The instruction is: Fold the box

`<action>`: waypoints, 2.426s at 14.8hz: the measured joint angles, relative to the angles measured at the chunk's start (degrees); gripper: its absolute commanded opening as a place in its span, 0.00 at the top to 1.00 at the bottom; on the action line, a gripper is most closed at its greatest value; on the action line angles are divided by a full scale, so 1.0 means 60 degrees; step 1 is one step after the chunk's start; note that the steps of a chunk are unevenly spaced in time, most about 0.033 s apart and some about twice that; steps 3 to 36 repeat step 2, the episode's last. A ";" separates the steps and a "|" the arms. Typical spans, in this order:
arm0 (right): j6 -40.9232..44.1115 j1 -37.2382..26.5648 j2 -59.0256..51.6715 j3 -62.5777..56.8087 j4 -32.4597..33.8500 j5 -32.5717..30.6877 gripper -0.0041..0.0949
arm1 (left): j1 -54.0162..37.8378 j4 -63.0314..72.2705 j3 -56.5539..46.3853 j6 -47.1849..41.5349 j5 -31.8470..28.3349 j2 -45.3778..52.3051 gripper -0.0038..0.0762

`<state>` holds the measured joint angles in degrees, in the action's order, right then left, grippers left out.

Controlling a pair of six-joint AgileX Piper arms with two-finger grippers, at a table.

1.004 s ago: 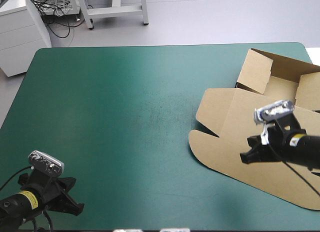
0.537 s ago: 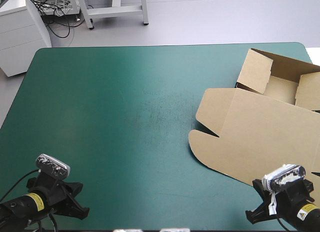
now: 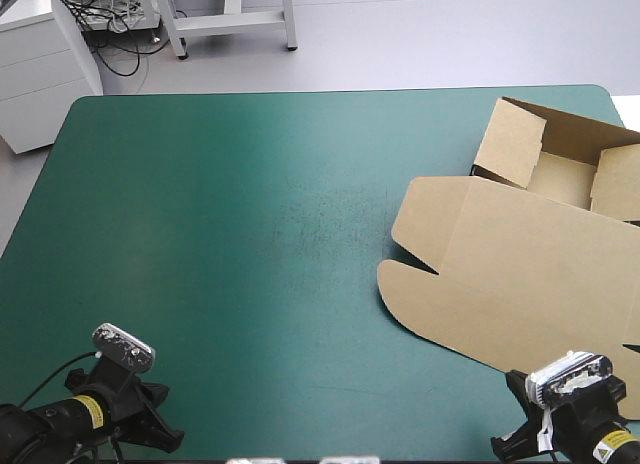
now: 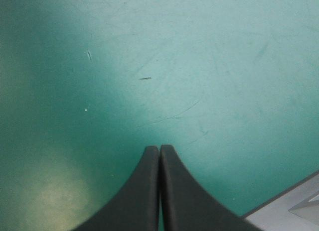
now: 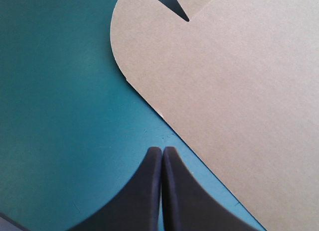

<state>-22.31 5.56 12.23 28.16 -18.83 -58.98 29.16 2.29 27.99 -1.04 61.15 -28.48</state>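
Observation:
The brown box lies at the table's right side as an open tray with raised walls at the far right and its lid flat toward the near edge. My right gripper is at the near right corner, just off the lid's near edge. Its fingers are shut with nothing between them, and the lid's rounded edge lies just ahead of the right gripper. My left gripper is at the near left corner, far from the box. The left gripper is shut over bare teal-green cover.
The teal-green cover stretches bare across the left and middle of the table. In the left wrist view the table's near edge shows beside the fingers. White drawers stand beyond the far left corner.
My right arm has drawn back from over the lid to the near right corner. The left arm shifted slightly right along the near edge. The box has not moved.

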 measured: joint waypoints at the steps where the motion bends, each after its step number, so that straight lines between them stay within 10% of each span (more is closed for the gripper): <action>1: 0.0000 0.0000 0.0000 0.0000 0.0000 0.0000 0.98 | 0.0000 -0.0046 0.0000 0.0013 -0.0010 0.0000 0.99; 36: 0.0000 0.0000 0.0000 0.0000 0.0000 0.0000 0.98 | 0.0000 -0.0079 0.0000 0.0025 -0.0010 0.0000 0.99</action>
